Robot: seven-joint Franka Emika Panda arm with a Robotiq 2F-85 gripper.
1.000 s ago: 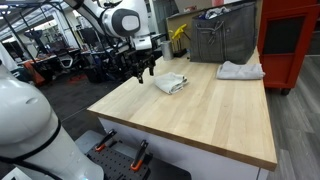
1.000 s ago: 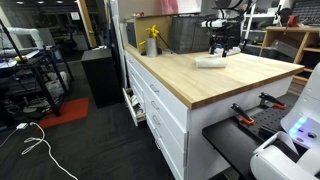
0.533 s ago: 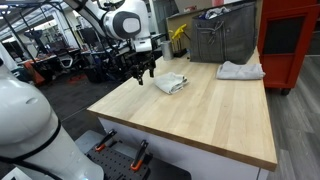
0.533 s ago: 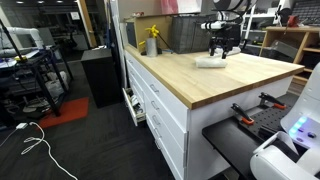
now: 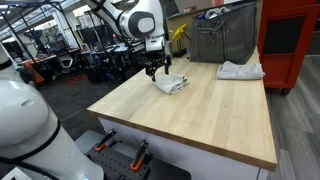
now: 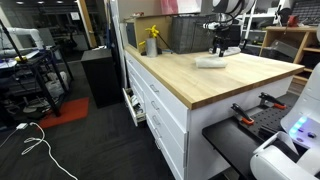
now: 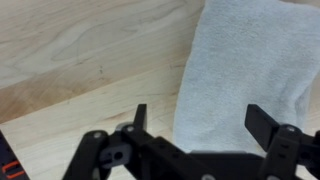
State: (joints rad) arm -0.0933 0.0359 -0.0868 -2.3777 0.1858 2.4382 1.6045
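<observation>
My gripper (image 7: 200, 118) is open and empty. It hangs just above the near edge of a folded white towel (image 7: 245, 65) that lies on the wooden tabletop (image 7: 80, 50). In both exterior views the gripper (image 5: 155, 68) (image 6: 221, 50) hovers over that towel (image 5: 171, 84) (image 6: 210, 62) near the table's edge. The towel fills most of the space between the two fingers in the wrist view.
A second folded white cloth (image 5: 241, 70) lies further along the tabletop (image 5: 200, 110). A yellow object (image 5: 178, 38) (image 6: 151, 40) stands by a grey metal bin (image 5: 222, 38). A red cabinet (image 5: 290, 40) stands beyond the table. Drawers (image 6: 155, 105) line the table's side.
The arm has moved from just beside the folded towel to over it. The gripper stays open. The towels have not moved.
</observation>
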